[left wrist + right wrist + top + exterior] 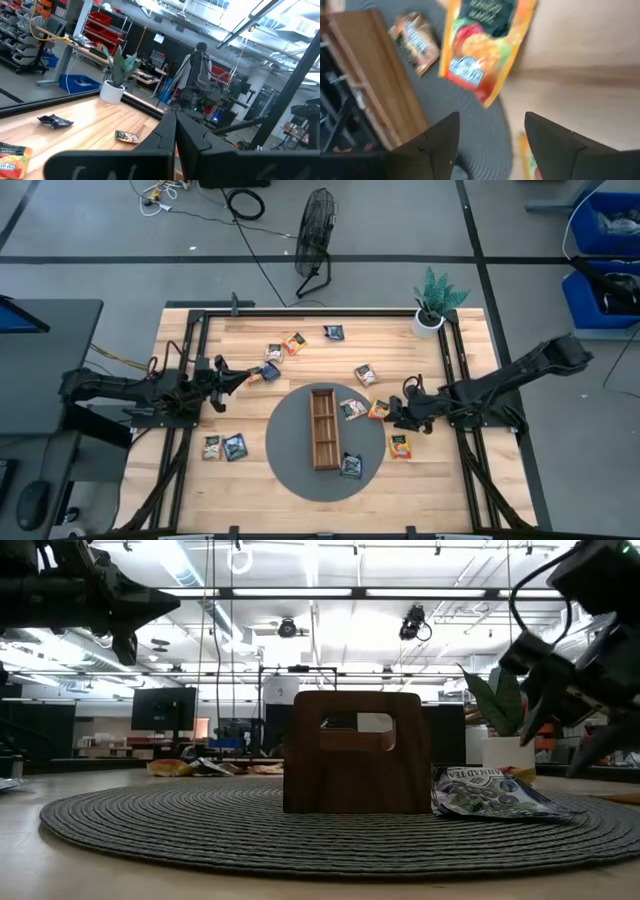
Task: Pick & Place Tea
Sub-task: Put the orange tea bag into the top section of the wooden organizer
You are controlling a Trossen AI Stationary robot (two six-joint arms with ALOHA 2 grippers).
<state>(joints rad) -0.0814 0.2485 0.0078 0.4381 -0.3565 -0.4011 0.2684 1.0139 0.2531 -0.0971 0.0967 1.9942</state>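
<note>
Nearest the low camera, the round grey woven mat (320, 830) carries the long brown wooden divided tray (324, 428), with a dark blue-teal square tea sachet (495, 795) lying at its 5 o'clock side. I see the right gripper (392, 416) at the mat's 3 o'clock edge, fingers spread apart, just above an orange square tea sachet (482, 47) and holding nothing. At 9 o'clock the left gripper (243, 377) hovers with fingers pressed together, empty. Other sachets lie scattered around the wooden table (200, 480).
</note>
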